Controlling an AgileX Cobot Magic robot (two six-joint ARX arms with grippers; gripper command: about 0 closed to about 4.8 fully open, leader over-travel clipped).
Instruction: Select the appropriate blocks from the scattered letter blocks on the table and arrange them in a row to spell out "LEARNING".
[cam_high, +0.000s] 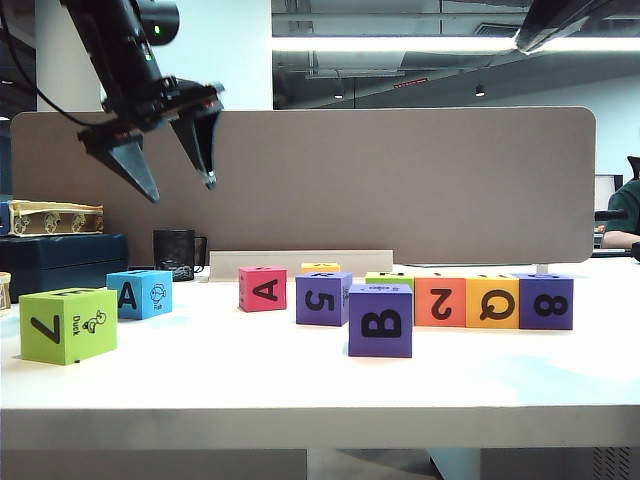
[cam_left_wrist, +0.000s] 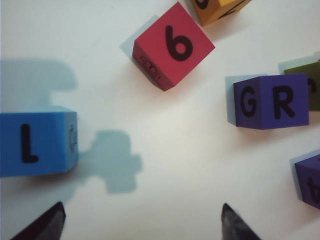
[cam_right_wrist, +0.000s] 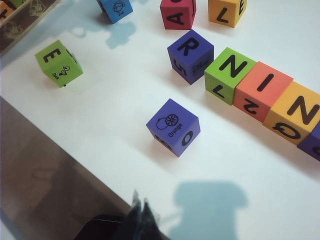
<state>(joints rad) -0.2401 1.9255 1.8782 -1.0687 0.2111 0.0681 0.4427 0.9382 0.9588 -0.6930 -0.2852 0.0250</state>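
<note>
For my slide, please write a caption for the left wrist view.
Open left gripper hovers above the white table between the blue L block, red 6 block and purple R block.

Left hand (cam_high: 170, 180) hangs wide open, high above the worktop (cam_high: 300, 380), clear air below. Bare patch between blue cube (cam_left_wrist: 37, 142), red cube (cam_left_wrist: 172, 47) and purple cube (cam_left_wrist: 272, 102). Right hand (cam_right_wrist: 140, 212) closed, near the worktop's edge; front strip free.

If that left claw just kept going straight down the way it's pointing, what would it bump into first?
Probably bare table. The left gripper hangs open, and its wrist view shows white surface between the blue L block and the purple G/R block, though depth is unclear.
</note>
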